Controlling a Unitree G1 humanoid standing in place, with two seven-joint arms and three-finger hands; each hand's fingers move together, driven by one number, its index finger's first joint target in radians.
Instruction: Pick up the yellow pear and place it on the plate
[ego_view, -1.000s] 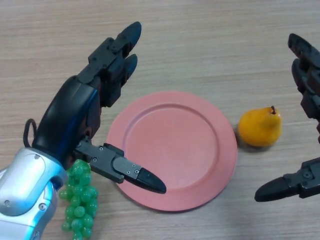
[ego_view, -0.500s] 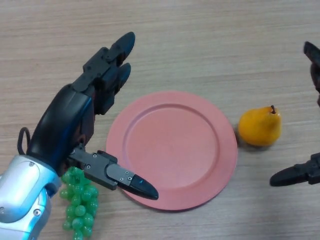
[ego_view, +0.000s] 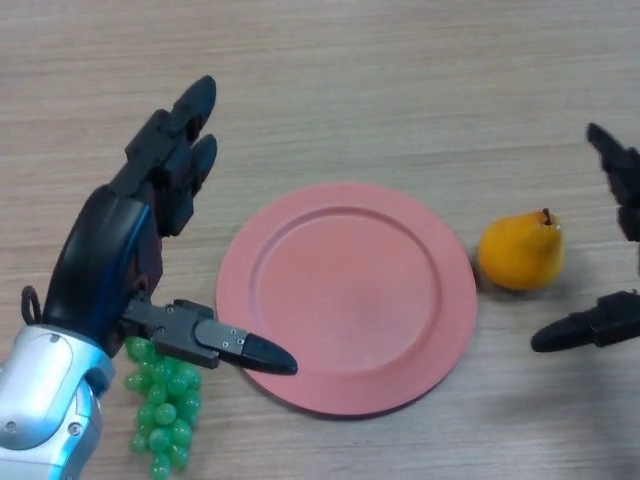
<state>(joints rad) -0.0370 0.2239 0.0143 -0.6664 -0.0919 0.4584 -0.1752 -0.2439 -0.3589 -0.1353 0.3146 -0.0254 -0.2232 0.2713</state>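
While left hand (ego_view: 115, 250) drifts left off pink plate (ego_view: 300, 385), fingers released, right hand (ego_view: 610, 320) lowers toward pear, fingers spread, holding nothing; yellow pear (ego_view: 518, 253) sits ungrasped on counter (ego_view: 400, 90) beside plate; grapes (ego_view: 163, 410) lower left

The left arm comes in from the lower left corner, its silver forearm low and its wrist angled up and to the right; the left hand (ego_view: 115, 250) is spread wide, fingers straight and pointing up and away, thumb stretched out to the right; the right hand (ego_view: 612, 322) shows only at the right edge, fingers above and thumb below, held wide apart and empty.
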